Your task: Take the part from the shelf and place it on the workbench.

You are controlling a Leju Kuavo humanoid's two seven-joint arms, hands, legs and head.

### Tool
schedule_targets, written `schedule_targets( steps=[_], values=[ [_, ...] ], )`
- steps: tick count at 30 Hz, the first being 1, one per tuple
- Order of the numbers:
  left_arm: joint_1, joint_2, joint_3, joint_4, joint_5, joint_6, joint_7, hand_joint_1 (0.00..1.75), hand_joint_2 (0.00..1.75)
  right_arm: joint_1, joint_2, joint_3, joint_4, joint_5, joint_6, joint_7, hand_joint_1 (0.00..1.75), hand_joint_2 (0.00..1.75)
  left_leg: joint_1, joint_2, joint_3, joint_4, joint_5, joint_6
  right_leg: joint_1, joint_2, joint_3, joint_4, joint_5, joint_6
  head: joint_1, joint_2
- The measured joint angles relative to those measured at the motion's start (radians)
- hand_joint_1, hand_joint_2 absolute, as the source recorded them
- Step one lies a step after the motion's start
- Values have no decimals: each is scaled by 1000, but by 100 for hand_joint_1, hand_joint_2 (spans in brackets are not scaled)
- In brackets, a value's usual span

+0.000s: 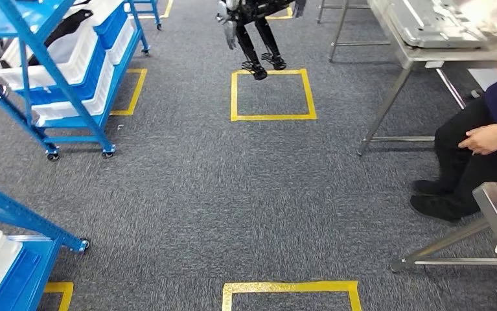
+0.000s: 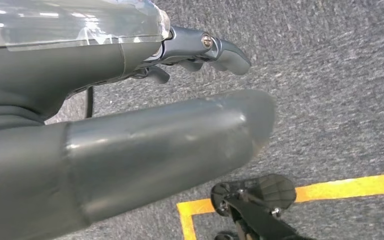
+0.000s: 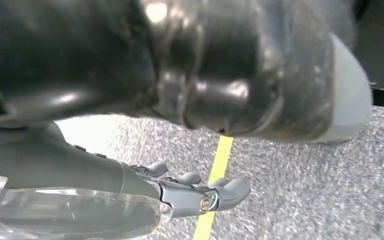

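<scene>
Shelf [image 1: 70, 78] bins stand far left, blue-framed with white trays, and the part itself cannot be picked out. Steel workbench [image 1: 420, 39] sits opposite (a person sits beside it). Left hand [image 2: 200, 50] and right hand [image 3: 200, 192] hang empty, fingers loosely apart. Fetching hasn't begun; next, turn toward the shelf.

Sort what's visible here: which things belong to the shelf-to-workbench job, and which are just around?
Job:
blue shelf with white bins
metal workbench
left hand, holding nothing
right hand, holding nothing

Just around:
yellow floor squares
seated person
another robot
</scene>
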Motion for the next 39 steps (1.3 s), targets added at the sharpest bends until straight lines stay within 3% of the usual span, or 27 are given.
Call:
schedule_targets(
  steps=[2,4,6,8,9,10,11,13,15,17,19,21,23,24,25,26,28,30,32,33,35,37,38,39],
  values=[
    [4,0,0,0,0,0,-1,0,0,-6,0,0,0,0,0,0,0,0,1,-22,-1,-6,5,11,-1,-6,6,0,-5,10,0,0],
    [6,-2,0,0,0,0,-1,0,0,-7,0,0,0,0,0,0,0,0,5,-41,3,-15,12,24,-5,37,-6,37,-35,18,0,0],
    [3,-4,0,0,0,0,-1,0,0,-4,0,0,0,0,0,0,0,0,7,-61,3,-17,16,32,-8,91,-61,154,-100,20,0,0],
    [1,-4,0,0,0,0,-1,0,0,-2,0,-1,0,0,0,0,0,0,5,-86,1,-15,16,35,-8,105,-125,274,-141,20,0,0],
    [1,-4,0,0,0,0,0,0,0,-2,0,-1,0,0,0,0,0,0,5,-100,1,-14,16,35,-9,107,-137,289,-131,20,0,0],
    [1,-5,0,0,-1,0,0,0,0,-2,0,-1,0,0,0,0,0,0,5,-115,2,-12,15,34,-10,109,-130,263,-101,20,0,0],
    [1,-5,0,0,-1,0,0,0,0,-2,0,-1,0,0,0,0,0,0,5,-130,3,-9,14,33,-13,118,-105,202,-58,19,0,0],
    [1,-7,0,0,-2,0,0,0,0,0,-2,-1,0,0,0,0,0,0,5,-158,-1,-1,11,25,-18,170,-54,77,0,17,0,0],
    [0,-8,0,0,-2,0,-1,0,0,1,-3,-1,1,0,0,0,0,0,7,-181,-10,4,11,12,-18,203,-38,30,11,15,0,0],
    [2,-8,0,0,-4,-1,-1,0,0,-2,-3,-1,1,0,1,1,0,0,11,-197,-17,3,14,-2,-15,180,-37,23,15,7,0,0],
    [5,-9,0,0,-7,-1,0,0,0,-2,-3,-1,1,1,5,2,0,0,10,-156,-30,28,-4,-11,-16,152,-29,11,20,-7,-1,0],
    [2,-10,0,0,-9,-2,0,0,0,1,-3,-2,1,2,7,3,0,0,10,-92,-75,125,-60,-17,-13,120,-25,4,21,-18,-1,0],
    [-2,-11,0,0,-9,-2,0,0,0,3,-3,-2,1,3,7,4,0,0,12,-74,-133,248,-113,-23,-8,86,-26,4,18,-24,-2,0],
    [-1,-11,0,0,-9,-2,0,0,0,3,-3,-2,1,3,7,4,0,0,13,-72,-145,275,-116,-25,-6,69,-25,5,17,-25,-2,0],
    [0,-11,0,0,-9,-2,0,0,0,3,-3,-2,1,4,7,5,0,0,13,-70,-136,264,-101,-26,-5,55,-24,5,15,-24,-2,0],
    [2,-11,0,0,-9,-2,0,0,0,2,-3,-2,1,5,7,5,0,0,13,-63,-108,214,-70,-24,-4,42,-21,5,12,-23,-2,0],
    [3,-10,0,-1,-10,-2,0,0,0,1,-3,-2,1,6,7,6,0,0,7,-25,-32,75,-15,-16,-1,18,-13,6,6,-17,-2,0],
    [0,-10,0,-1,-10,-2,0,0,0,0,-3,-2,1,7,7,6,0,0,-3,1,4,2,2,-3,2,-3,-7,7,0,-7,-2,0],
    [2,-10,0,-1,-11,-2,0,0,0,-4,-3,-2,1,7,7,6,0,0,-7,-16,4,-5,2,9,2,-22,-1,5,-4,3,-1,0],
    [5,-10,0,-1,-11,-2,0,0,0,-6,-3,-2,1,7,7,7,0,0,-5,-26,8,-12,5,14,0,-15,2,8,-8,8,-1,0],
    [7,-12,0,-1,-12,-3,2,0,0,-8,-3,-2,1,8,8,9,0,0,0,-47,16,-25,14,26,-4,36,-16,58,-44,17,-1,0],
    [4,-14,0,-1,-13,-4,5,0,0,-4,-3,-4,1,8,8,11,0,0,2,-69,17,-28,18,33,-10,92,-77,181,-108,20,-1,0],
    [3,-14,0,-2,-13,-3,5,0,0,-3,-3,-6,1,8,9,12,0,0,2,-81,17,-27,18,34,-12,102,-110,243,-130,22,-1,0],
    [2,-15,0,-2,-13,-2,5,0,0,-2,-3,-7,1,9,9,13,0,0,2,-95,17,-26,18,34,-13,105,-133,279,-132,24,-1,0]
  ],
)
